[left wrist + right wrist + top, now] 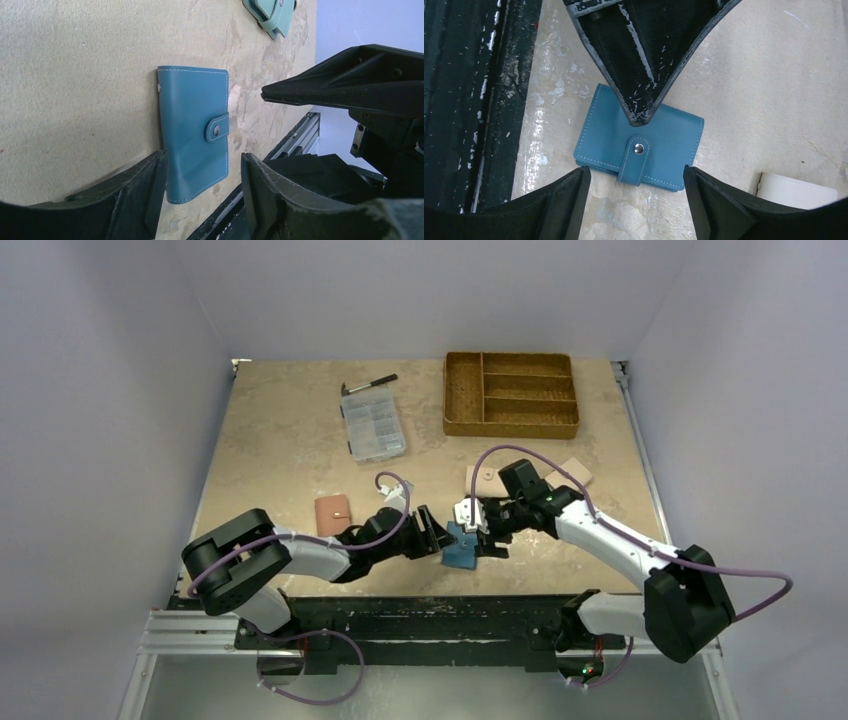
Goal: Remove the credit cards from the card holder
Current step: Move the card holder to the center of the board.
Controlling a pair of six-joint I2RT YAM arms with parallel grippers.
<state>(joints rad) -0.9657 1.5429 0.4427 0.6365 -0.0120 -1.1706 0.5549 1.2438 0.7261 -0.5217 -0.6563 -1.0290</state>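
Two hands are hovering at the card holder (639, 145). The left hand (202, 162) is holding its fingers apart, flanking one end of the holder, and the right hand (635, 172) is likewise spread wide above it, gripping nothing. One card holder is lying flat on the tabletop (280, 440), close to the near edge, folded shut with its snap tab (638, 148) fastened. No credit cards are showing, so the task appears to be only beginning: unsnapping, opening and pulling out every card are all remaining. Farther out, one pink wallet (333, 513), one clear organiser box (373, 423), one hammer (370, 385) and one wooden tray (512, 426) are resting well apart from the work.
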